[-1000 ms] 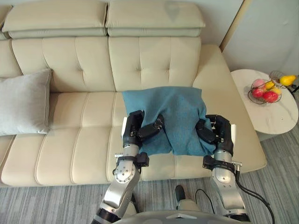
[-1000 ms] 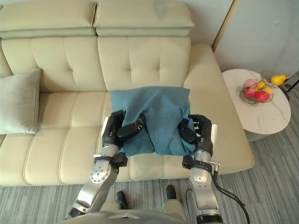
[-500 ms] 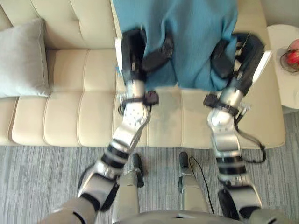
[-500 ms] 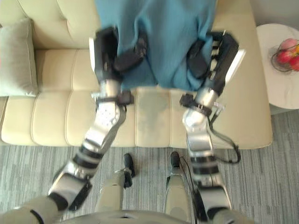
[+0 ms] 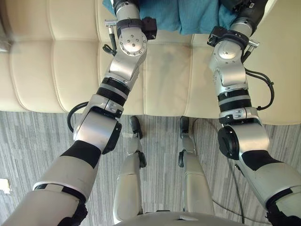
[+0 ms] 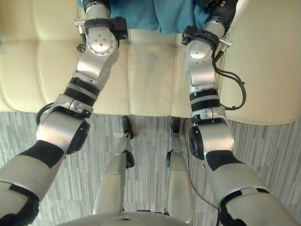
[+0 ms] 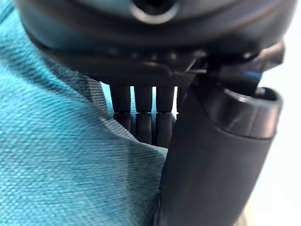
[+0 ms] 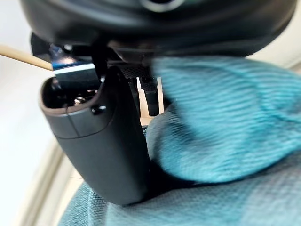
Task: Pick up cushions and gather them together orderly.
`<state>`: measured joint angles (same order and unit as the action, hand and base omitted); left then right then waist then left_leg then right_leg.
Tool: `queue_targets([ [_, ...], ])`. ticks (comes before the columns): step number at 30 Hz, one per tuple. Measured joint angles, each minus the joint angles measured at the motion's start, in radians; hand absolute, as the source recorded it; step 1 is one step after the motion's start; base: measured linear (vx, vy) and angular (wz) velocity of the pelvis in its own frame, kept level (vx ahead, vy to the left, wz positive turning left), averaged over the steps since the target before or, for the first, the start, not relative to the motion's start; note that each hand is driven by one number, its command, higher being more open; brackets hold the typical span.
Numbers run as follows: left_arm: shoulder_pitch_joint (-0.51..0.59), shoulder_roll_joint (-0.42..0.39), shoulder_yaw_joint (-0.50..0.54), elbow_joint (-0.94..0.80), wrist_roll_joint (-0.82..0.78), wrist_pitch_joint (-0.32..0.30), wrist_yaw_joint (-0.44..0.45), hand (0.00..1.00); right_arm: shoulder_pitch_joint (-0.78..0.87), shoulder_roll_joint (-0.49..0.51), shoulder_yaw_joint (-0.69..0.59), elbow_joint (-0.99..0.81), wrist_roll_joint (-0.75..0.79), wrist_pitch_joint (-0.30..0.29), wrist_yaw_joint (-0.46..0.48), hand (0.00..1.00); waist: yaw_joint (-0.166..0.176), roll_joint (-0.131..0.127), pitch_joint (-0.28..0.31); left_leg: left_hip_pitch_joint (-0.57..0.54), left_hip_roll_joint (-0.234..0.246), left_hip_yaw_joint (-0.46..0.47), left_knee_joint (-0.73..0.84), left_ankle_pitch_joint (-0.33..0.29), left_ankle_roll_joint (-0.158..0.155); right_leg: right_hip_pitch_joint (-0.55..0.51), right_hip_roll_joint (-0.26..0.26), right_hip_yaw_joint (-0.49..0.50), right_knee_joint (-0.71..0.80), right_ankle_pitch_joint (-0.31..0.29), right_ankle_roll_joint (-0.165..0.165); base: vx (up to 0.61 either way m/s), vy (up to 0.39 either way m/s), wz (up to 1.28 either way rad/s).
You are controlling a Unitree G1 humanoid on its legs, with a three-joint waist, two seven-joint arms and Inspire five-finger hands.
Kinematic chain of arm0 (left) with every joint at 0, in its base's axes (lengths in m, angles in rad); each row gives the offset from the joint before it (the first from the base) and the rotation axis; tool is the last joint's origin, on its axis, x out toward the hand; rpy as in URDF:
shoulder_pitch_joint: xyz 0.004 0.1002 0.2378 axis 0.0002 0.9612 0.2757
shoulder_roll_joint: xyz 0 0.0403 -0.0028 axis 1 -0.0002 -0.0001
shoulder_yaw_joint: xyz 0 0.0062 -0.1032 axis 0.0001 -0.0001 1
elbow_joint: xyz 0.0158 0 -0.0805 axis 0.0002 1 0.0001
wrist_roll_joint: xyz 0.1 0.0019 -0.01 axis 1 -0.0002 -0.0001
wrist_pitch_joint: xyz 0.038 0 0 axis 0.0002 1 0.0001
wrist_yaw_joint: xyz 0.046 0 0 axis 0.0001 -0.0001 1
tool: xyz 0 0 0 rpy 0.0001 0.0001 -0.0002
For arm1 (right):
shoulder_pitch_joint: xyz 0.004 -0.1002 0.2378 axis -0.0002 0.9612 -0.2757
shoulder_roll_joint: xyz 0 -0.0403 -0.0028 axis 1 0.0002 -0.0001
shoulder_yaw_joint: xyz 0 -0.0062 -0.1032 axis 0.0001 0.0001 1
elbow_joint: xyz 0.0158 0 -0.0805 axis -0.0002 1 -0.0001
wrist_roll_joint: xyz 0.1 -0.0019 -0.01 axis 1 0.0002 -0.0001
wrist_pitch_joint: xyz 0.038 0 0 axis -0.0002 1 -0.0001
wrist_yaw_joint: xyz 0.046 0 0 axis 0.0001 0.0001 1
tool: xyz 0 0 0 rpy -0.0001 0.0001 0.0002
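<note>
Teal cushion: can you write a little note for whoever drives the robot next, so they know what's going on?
Left hand: pinching the teal cushion, thumb in front, fingers behind.
Right hand: clamped on its other side.
Cushion: held between both hands over the sofa seat.
Done: cushion grasped.
Left: carry it to the other cushions and set it down neatly.

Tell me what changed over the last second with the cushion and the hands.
The camera tipped down, so much of the shift is the view's own. Both arms stretched out, and the cushion appears lifted off the sofa seat with them. Unchanged: the left hand and right hand stay clamped on the cushion's two sides.
</note>
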<state>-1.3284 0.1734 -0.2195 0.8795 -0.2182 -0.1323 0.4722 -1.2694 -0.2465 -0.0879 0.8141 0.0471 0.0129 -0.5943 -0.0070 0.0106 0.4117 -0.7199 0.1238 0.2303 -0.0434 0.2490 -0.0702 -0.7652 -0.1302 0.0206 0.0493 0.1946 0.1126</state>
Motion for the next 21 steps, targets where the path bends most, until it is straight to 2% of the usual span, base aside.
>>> queue_targets([
  [3,0.010,-0.007,0.011,0.020,-0.015,-0.011,-0.009,1.00,-0.013,-0.021,0.032,0.045,0.016,0.004,0.031,1.00,0.000,-0.001,0.033,-0.006,0.004,-0.002,0.000,0.001,-0.002,-0.003,0.003,-0.007,0.000,0.000,0.000,0.12,0.030,0.03],
  [7,0.099,-0.011,0.044,-0.019,-0.014,-0.081,-0.048,1.00,-0.009,-0.041,0.080,0.085,0.015,0.001,0.072,1.00,-0.002,-0.001,0.033,-0.009,0.015,-0.015,0.000,0.006,-0.009,-0.007,0.012,-0.022,0.013,0.000,0.000,0.12,0.037,0.02],
  [12,0.215,-0.018,0.049,-0.075,-0.027,-0.118,-0.067,1.00,0.104,-0.038,0.067,0.059,0.015,-0.044,0.073,1.00,0.002,-0.001,0.033,0.013,0.016,-0.019,-0.023,0.021,-0.012,0.007,0.013,-0.027,0.019,-0.003,-0.002,0.08,0.044,0.02],
  [18,0.293,0.000,0.082,-0.165,-0.037,-0.105,-0.080,1.00,0.324,-0.027,-0.004,-0.100,0.014,-0.049,0.074,1.00,0.004,-0.002,0.032,0.041,0.016,-0.018,-0.042,0.033,-0.005,0.021,0.014,-0.028,0.030,-0.005,-0.003,0.07,0.050,0.00],
  [21,0.344,0.048,0.093,-0.234,-0.047,-0.080,-0.079,1.00,0.458,-0.028,-0.062,-0.230,0.014,-0.046,0.085,1.00,0.001,-0.002,0.032,0.068,0.020,-0.014,-0.042,0.033,-0.005,0.044,0.019,-0.025,0.029,-0.006,-0.004,0.06,0.042,-0.05],
])
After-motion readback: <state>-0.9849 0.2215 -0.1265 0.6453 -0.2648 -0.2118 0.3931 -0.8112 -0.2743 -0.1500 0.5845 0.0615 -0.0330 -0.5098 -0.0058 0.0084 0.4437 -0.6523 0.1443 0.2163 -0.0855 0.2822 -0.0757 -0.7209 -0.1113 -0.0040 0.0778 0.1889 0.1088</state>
